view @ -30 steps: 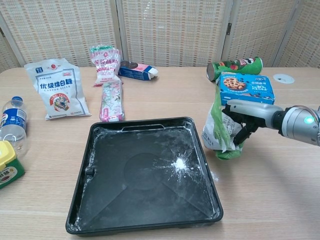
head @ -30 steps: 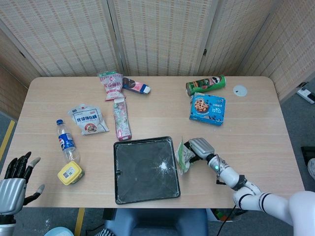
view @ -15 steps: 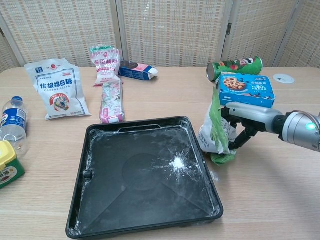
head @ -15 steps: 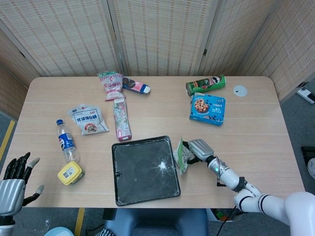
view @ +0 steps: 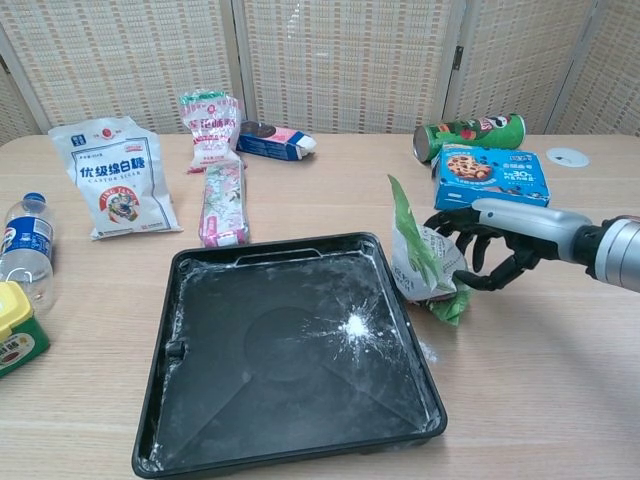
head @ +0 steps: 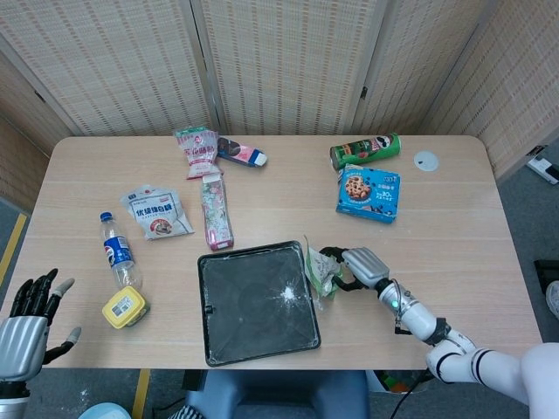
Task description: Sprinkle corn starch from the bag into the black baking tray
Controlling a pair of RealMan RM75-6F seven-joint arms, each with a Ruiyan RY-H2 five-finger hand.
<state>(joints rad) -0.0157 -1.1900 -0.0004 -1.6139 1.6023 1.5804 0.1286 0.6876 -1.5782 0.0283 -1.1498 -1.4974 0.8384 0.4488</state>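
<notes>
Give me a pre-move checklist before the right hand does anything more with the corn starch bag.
1. Hold on the bag: not ok. The right hand has its fingers spread beside the corn starch bag; whether they touch it cannot be told.
2. Bag position: ok. It stands on the table just off the right edge of the black baking tray.
3. Starch in the tray: ok. A small white pile lies right of centre.
4. Spill: not ok. A little powder lies on the table by the tray.
5. Left hand: ok. Open, off the table's near left corner.
</notes>
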